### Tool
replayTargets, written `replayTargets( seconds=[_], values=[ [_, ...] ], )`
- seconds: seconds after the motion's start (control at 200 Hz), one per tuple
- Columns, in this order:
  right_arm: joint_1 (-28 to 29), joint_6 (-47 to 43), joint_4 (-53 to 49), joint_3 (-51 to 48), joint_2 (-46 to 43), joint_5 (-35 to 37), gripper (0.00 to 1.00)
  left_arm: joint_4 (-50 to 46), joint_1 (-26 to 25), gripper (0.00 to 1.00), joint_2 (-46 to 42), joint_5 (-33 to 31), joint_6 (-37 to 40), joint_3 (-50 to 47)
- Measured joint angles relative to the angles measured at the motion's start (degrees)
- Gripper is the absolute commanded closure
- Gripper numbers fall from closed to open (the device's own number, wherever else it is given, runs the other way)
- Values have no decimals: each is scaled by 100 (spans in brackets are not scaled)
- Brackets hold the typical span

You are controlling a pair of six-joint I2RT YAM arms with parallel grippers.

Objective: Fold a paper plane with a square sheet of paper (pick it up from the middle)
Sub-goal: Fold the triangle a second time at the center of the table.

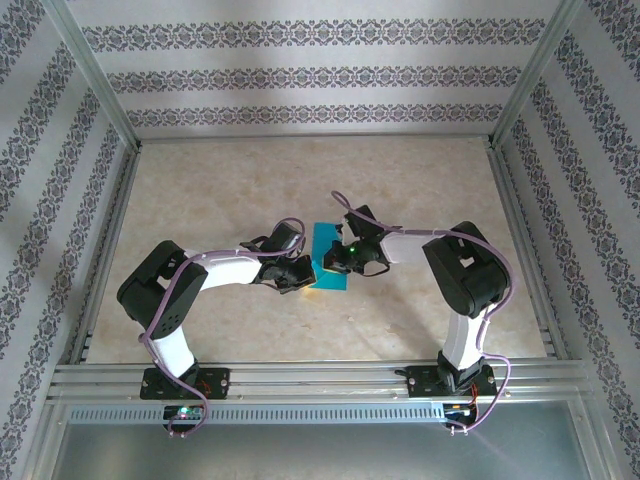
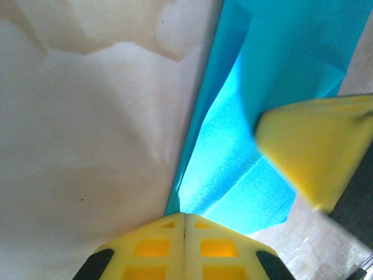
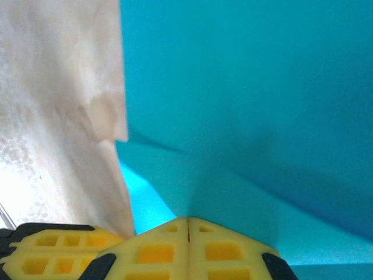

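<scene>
The square sheet of paper (image 1: 325, 240) is teal and lies folded over itself at the table's middle, between both grippers. In the left wrist view the paper (image 2: 233, 157) shows a diagonal crease, and its lower corner runs into the tip of my left gripper (image 2: 185, 216), whose yellow jaws are pressed together on it. My right gripper (image 3: 187, 220) is shut too, and the paper (image 3: 245, 87) lies smooth under the tip, with only fold lines. From above, the left gripper (image 1: 305, 278) and right gripper (image 1: 335, 262) nearly touch. The outline is a folded rectangle, no pointed paper plane.
A beige marble-patterned tabletop (image 1: 220, 180) spreads around the paper. Aluminium frame rails (image 1: 300, 375) run along the near edge and sides, with patterned walls behind. One yellow finger of the right gripper (image 2: 309, 146) hangs over the paper in the left wrist view.
</scene>
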Motion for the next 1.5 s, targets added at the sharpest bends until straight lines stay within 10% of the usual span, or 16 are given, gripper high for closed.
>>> replayTargets(
  seconds=[0.55, 0.899, 1.499],
  values=[
    [-1392, -282, -116, -125, -511, 269, 88, -446, 0, 93, 83, 35, 133, 306],
    [-955, 826, 103, -901, -1690, 393, 57, -184, 133, 76, -393, 74, 190, 562],
    [-385, 2179, 730, -1062, -1163, 420, 49, 186, 190, 96, 555, -245, -20, 981]
  ],
)
